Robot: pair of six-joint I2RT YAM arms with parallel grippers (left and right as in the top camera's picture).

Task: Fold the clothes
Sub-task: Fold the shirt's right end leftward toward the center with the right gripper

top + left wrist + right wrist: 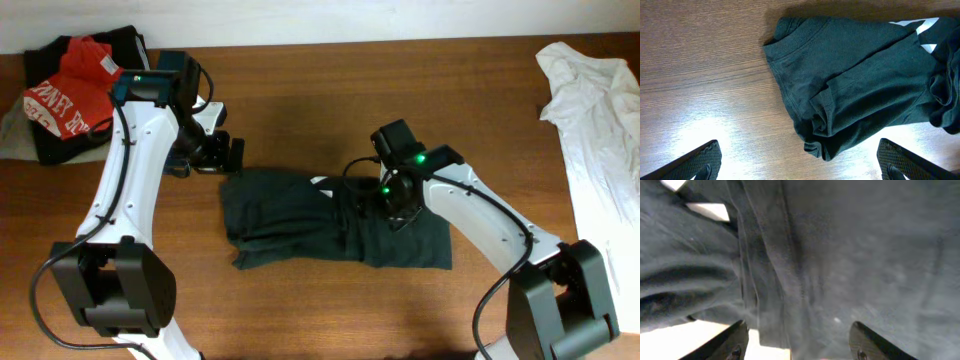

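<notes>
A dark green shirt [310,215] lies crumpled and partly folded in the middle of the wooden table. It also shows in the left wrist view [855,80], its hemmed end toward the left. My left gripper [222,152] is open and empty, just past the shirt's upper left corner [799,162]. My right gripper [392,205] is open and hovers low over the shirt's right part; the right wrist view is filled with the dark cloth [840,255], with its fingers [799,342] apart above it.
A pile of red and black clothes [75,85] lies at the back left corner. A white garment [595,110] lies crumpled along the right edge. The bare wooden table [330,90] stretches behind and in front of the shirt.
</notes>
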